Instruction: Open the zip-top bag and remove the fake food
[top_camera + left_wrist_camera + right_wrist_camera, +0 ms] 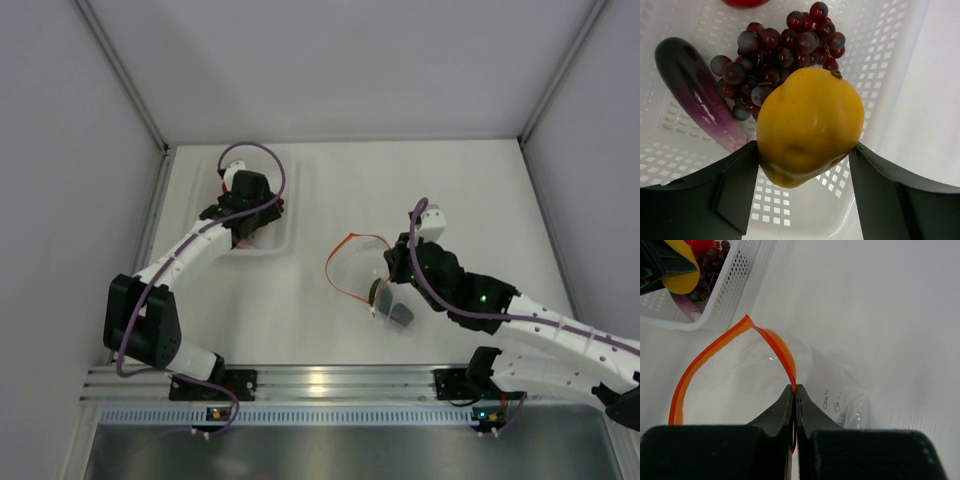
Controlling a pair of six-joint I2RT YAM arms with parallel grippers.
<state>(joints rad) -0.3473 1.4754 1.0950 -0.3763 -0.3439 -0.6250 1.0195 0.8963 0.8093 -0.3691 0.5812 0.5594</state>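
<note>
My left gripper [805,150] is shut on the yellow lemon [810,120] and holds it just above the white perforated basket [880,30]. In the basket lie the dark purple grape bunch [780,50], the purple eggplant [695,90] and, at the top edge, part of the red tomato [742,2]. My right gripper [795,390] is shut on the red-orange zipper strip [777,345] of the clear zip-top bag [840,385], whose mouth gapes open in a loop [340,265]. A dark green piece [382,293] shows at the bag beside the right gripper [388,283].
The basket [285,215] stands at the back left, under the left gripper [245,215]; it also shows in the right wrist view [735,275]. White walls close the table on the left, back and right. The bag lies mid-table.
</note>
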